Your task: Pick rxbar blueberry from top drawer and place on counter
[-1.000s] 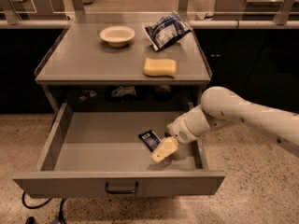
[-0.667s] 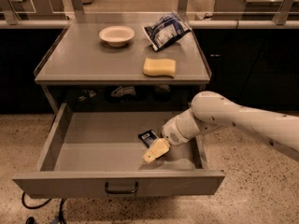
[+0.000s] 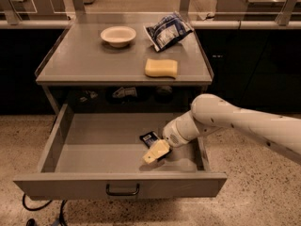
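The top drawer (image 3: 94, 145) is pulled open below the counter (image 3: 84, 60). The rxbar blueberry (image 3: 149, 137), a small dark navy bar with a white patch, lies flat on the drawer floor right of centre. My gripper (image 3: 154, 153) reaches down into the drawer from the right. It sits just in front of the bar and over its near end, hiding part of it. I cannot tell whether it touches the bar.
On the counter are a white bowl (image 3: 118, 35), a crinkled blue-and-white bag (image 3: 167, 29) and a yellow sponge (image 3: 161, 68). My white arm (image 3: 235, 121) crosses the drawer's right wall. The drawer front has a dark loop handle (image 3: 122, 190).
My gripper has moved left and a little toward the drawer front, now covering the near end of the bar. The bar has not moved.
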You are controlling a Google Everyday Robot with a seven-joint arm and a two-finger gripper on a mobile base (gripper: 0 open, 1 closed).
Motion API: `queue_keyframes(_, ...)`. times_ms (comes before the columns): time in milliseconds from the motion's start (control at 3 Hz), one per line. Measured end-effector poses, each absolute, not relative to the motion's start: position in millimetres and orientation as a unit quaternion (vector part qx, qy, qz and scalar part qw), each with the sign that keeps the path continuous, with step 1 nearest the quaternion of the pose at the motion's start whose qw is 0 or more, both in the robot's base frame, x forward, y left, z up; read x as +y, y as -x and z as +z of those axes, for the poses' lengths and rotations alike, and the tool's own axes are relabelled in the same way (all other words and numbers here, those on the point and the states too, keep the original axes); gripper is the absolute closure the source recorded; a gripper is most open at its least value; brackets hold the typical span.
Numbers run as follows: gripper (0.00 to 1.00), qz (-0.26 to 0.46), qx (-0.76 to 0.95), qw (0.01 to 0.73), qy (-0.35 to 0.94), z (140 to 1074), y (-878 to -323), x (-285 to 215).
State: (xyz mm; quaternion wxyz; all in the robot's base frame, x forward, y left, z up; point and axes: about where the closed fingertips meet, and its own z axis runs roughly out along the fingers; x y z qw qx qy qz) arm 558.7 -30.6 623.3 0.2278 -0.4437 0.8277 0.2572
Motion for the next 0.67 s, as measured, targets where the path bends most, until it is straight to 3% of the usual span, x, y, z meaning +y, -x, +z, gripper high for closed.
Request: queue_keyframes(667, 0.00, 0.230, 0.851, 0.257, 0.395, 588, -577, -27)
